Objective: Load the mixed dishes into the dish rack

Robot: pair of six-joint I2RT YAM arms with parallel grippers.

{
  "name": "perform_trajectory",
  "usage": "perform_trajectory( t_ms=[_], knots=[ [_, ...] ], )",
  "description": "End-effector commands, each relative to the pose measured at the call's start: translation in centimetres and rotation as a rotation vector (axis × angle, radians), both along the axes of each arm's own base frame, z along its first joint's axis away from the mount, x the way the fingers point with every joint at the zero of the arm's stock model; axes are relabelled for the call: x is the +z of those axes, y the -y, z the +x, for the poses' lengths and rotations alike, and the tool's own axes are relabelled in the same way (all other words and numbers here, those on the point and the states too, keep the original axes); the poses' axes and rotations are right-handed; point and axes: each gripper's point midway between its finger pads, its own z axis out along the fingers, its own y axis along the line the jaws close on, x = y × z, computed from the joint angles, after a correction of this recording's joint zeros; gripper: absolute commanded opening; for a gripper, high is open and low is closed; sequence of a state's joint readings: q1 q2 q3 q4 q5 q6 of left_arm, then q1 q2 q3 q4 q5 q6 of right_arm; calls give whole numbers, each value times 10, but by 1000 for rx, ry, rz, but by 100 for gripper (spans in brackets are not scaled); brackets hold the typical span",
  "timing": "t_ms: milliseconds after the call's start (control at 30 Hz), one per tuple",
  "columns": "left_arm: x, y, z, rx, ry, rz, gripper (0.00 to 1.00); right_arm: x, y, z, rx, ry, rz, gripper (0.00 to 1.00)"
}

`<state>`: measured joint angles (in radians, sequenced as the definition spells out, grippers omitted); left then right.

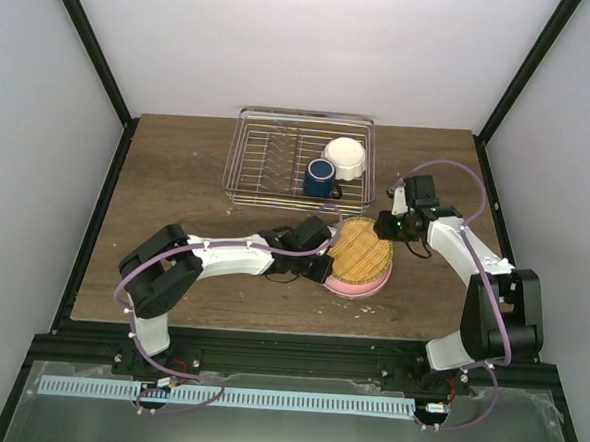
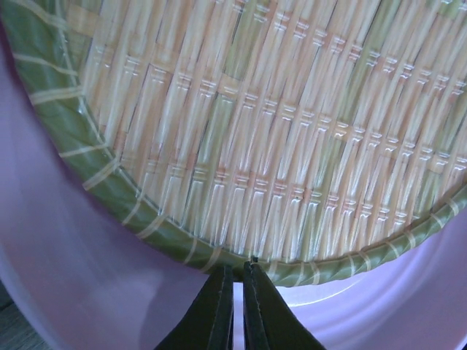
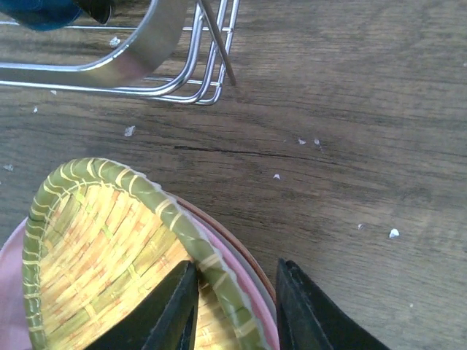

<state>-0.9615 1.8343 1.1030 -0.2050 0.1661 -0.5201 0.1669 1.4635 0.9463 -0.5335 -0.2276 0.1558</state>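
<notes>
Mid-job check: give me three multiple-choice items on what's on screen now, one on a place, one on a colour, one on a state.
1. Where is the dark blue mug relative to the dish rack?
A) outside it, to its left
B) inside it, beside the white bowl
C) under it

2. What colour is the plate directly beneath the yellow-green woven plate?
A) white
B) blue
C) pink

3. The right gripper is:
A) open, fingers astride the woven plate's rim
B) shut on the mug
C) shut, above the rack

Answers:
1 B: the top view shows mug and bowl side by side within the rack's wires.
2 C: the pink plate shows around the woven one's edge.
3 A: the right wrist view shows one finger inside the rim and one outside it.
</notes>
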Motion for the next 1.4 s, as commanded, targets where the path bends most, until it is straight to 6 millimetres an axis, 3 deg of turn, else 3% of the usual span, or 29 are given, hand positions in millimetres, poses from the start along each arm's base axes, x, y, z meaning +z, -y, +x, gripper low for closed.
perform_trajectory(
  t_ms=[0,333,433,667,900,1133,1267,1367],
  knots=[
    [-16,-10,1,10,-18,50,9,10,-11,-5,44,-9,49,27],
    [-8,-11,9,20,4,40,11,23,-15,-10,77,-4,66,14],
    [8,-11,10,21,29,8,18,30,-13,-8,72,15,56,11],
    [62,-17,15,42,124,-52,45,40,-8,-5,66,43,25,7],
    [101,-42,13,93,204,-69,61,52,-2,-3,60,76,-9,6],
    [141,-96,19,223,319,-61,71,100,-26,-2,177,207,95,6],
    [148,-123,22,281,343,-38,72,133,-53,-5,287,299,195,5],
    [149,-136,21,304,354,-20,73,173,-72,-4,378,427,271,3]
  ],
)
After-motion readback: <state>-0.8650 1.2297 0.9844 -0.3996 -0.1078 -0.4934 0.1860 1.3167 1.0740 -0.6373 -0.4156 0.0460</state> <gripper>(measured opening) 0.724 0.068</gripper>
